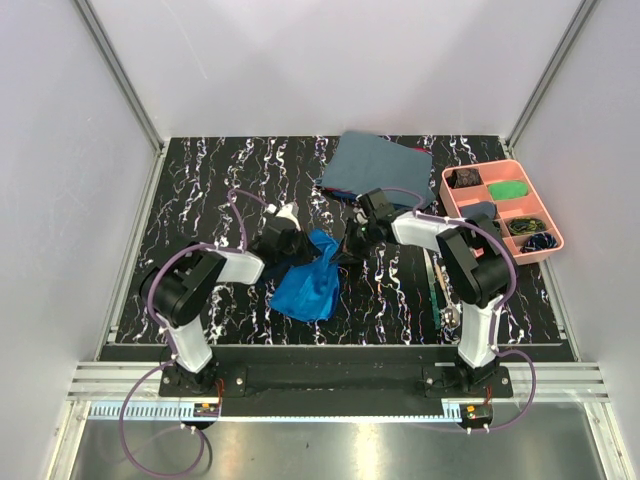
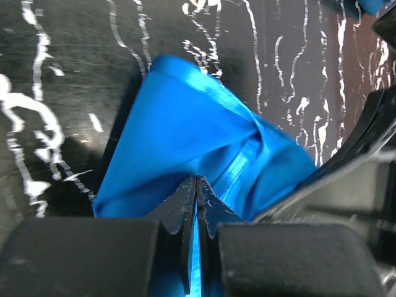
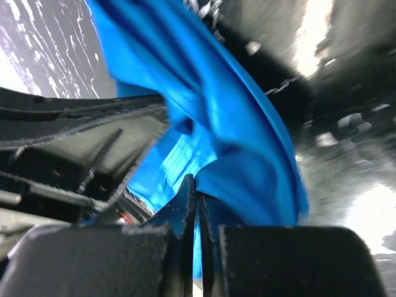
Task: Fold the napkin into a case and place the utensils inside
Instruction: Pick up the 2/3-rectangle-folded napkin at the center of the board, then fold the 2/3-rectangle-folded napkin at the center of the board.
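The left gripper (image 2: 197, 185) and right gripper (image 3: 195, 184) are each clenched on a pinch of the napkin (image 1: 310, 278), which is bunched between them at mid-table. I judge they should draw apart evenly and lay it flat. The utensils (image 1: 438, 285) lie close on the right and could snag it; the grey-blue cloth (image 1: 380, 165) and pink tray (image 1: 505, 210) sit farther back.

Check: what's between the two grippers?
The napkin, bunched; left gripper and right gripper are both shut on it. Top view shows the span.
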Controlling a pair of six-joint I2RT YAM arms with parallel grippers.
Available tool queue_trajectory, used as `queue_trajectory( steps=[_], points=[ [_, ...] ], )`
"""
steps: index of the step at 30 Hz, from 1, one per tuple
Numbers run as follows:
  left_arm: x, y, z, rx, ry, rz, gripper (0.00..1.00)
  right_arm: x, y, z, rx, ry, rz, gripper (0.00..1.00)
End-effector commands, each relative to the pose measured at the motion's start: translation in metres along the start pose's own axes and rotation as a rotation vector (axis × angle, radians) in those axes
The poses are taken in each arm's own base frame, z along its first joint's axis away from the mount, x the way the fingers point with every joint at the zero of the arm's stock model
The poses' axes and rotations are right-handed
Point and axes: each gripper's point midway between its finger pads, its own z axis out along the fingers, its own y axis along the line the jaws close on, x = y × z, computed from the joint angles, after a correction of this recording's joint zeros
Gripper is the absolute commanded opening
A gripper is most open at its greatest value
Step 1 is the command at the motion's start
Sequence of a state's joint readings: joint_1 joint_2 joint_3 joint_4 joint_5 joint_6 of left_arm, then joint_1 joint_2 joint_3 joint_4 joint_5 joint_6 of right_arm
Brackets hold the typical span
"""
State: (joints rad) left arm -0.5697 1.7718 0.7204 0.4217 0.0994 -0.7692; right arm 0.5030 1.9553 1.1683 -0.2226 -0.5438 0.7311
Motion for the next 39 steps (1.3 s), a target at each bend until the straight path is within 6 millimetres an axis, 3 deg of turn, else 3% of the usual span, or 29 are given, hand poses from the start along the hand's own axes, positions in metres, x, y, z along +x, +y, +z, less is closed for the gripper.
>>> queue_trajectory(
  steps=[1, 13, 20, 24, 29, 31, 33, 39],
  points=[
    [0.019, -0.003, 0.009, 0.000, 0.053, 0.012, 0.05, -0.007, 0.022, -0.007, 0.064, -0.080, 0.041, 0.00],
    [0.018, -0.004, -0.007, -0.017, 0.067, 0.039, 0.06, -0.031, 0.026, 0.006, 0.100, -0.114, 0.025, 0.00],
    [-0.014, -0.013, -0.038, -0.033, 0.058, 0.085, 0.28, -0.032, 0.022, 0.008, 0.122, -0.096, -0.025, 0.00],
    [-0.021, -0.006, -0.048, -0.069, 0.058, 0.116, 0.23, -0.032, 0.024, 0.007, 0.124, -0.090, -0.040, 0.00],
    [0.001, 0.019, -0.043, -0.120, 0.102, 0.095, 0.11, -0.034, 0.028, 0.002, 0.124, -0.092, -0.061, 0.00],
    [0.002, 0.021, -0.038, -0.097, 0.078, 0.089, 0.11, -0.034, 0.028, 0.001, 0.132, -0.089, -0.067, 0.00],
    [0.019, 0.033, -0.032, -0.118, 0.107, 0.089, 0.09, -0.035, 0.030, 0.001, 0.132, -0.088, -0.070, 0.00],
    [0.041, 0.027, -0.018, -0.095, 0.129, 0.077, 0.07, -0.034, 0.035, 0.005, 0.136, -0.086, -0.071, 0.00]
  ],
)
